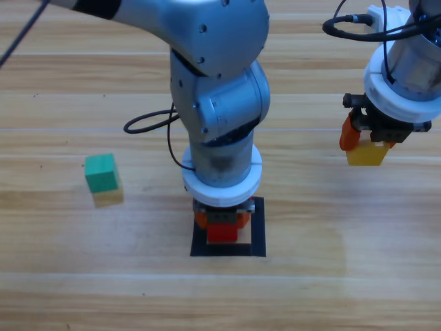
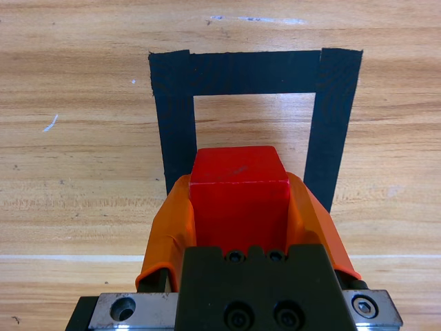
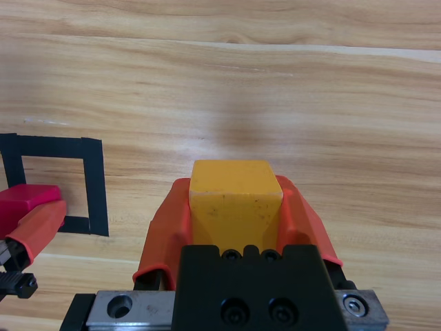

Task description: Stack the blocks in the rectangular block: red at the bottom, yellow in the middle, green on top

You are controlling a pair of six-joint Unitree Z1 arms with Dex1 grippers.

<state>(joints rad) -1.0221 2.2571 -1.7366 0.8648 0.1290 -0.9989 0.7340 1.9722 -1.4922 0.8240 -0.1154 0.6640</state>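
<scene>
The red cube (image 1: 222, 232) is held in my left gripper (image 1: 222, 222), which is shut on it over the opening of the black tape square (image 1: 259, 234). I cannot tell whether the cube touches the table. In the left wrist view the red cube (image 2: 239, 200) sits between the jaws of the left gripper (image 2: 239, 181), with the tape square (image 2: 173, 124) just ahead. At the right, my right gripper (image 1: 371, 138) is shut on the yellow cube (image 1: 366, 154), held clear of the table; the yellow cube (image 3: 236, 196) fills the right gripper (image 3: 236, 181). The green cube (image 1: 101, 172) sits on another block at the left.
A black cable (image 1: 148, 124) loops over the table behind the left arm. The left arm's bulk hides the back edge of the tape square from above. From the right wrist, the tape square (image 3: 94, 186) and the left gripper (image 3: 31, 221) show at the left edge.
</scene>
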